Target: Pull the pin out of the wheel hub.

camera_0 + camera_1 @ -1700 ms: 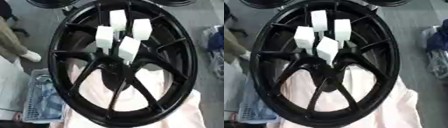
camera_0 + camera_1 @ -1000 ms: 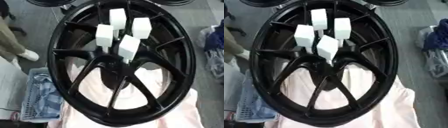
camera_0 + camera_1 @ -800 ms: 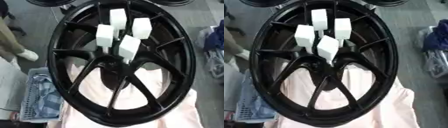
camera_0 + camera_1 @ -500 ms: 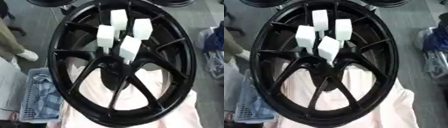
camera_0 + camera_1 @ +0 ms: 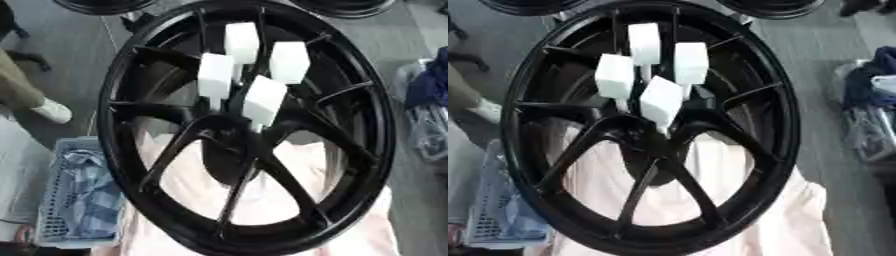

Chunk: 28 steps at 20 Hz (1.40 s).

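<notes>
Nothing has shifted over the last moments: the black wheel hub [image 5: 245,130] lies on a pale cloth [image 5: 289,205], four white-headed pins [image 5: 262,100] standing at its centre. Neither hand is visible, so its fingers cannot be judged; pulling looks not yet begun.

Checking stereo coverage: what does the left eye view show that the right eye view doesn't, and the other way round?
Left eye view only: more of a person's white shoe at the left edge, and more of the blue basket. Right eye view only: more floor to the left of the blue and white bundle. Both: the black wheel hub on pale pink cloth, with four white-headed pins standing at its centre. Neither robot hand appears in either view.
</notes>
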Each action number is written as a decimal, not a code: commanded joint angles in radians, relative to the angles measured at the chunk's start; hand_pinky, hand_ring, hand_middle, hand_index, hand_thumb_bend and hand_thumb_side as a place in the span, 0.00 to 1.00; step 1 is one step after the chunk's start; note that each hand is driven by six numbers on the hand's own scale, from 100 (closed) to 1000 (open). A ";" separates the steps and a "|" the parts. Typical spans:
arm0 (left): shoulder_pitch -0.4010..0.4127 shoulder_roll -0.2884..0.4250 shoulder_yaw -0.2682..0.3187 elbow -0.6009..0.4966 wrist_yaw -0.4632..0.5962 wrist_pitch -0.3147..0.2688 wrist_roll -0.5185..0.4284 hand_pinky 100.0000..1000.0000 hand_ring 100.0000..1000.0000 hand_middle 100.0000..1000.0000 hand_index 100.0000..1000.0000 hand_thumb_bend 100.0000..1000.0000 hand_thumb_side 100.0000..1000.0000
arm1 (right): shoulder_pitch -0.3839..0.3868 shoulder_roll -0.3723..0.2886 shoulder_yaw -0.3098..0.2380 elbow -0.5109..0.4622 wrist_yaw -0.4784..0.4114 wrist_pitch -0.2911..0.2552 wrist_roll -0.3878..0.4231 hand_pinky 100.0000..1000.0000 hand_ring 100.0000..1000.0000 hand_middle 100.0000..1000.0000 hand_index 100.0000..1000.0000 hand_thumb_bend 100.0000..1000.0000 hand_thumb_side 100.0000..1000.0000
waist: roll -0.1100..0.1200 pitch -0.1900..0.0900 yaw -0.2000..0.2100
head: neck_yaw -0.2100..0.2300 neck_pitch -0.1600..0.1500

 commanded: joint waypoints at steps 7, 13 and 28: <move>-0.016 0.028 -0.008 -0.017 0.008 0.001 -0.016 0.82 0.62 0.54 0.69 0.00 0.67 | -0.083 -0.026 0.061 -0.009 -0.015 -0.025 0.031 0.79 0.86 0.84 0.86 0.25 0.31 | -0.002 -0.018 0.012 | -0.021 -0.012; -0.020 0.028 -0.013 -0.017 0.013 0.002 -0.022 0.82 0.63 0.54 0.69 0.00 0.67 | -0.151 0.002 0.119 -0.009 -0.039 0.004 0.058 0.78 0.86 0.84 0.86 0.26 0.32 | -0.004 -0.022 0.022 | -0.033 -0.008; -0.028 0.026 -0.015 -0.017 0.026 0.006 -0.025 0.82 0.63 0.54 0.69 0.00 0.67 | -0.324 0.105 0.261 -0.009 -0.112 0.213 0.077 0.74 0.85 0.81 0.87 0.35 0.33 | -0.020 -0.039 0.047 | -0.039 0.022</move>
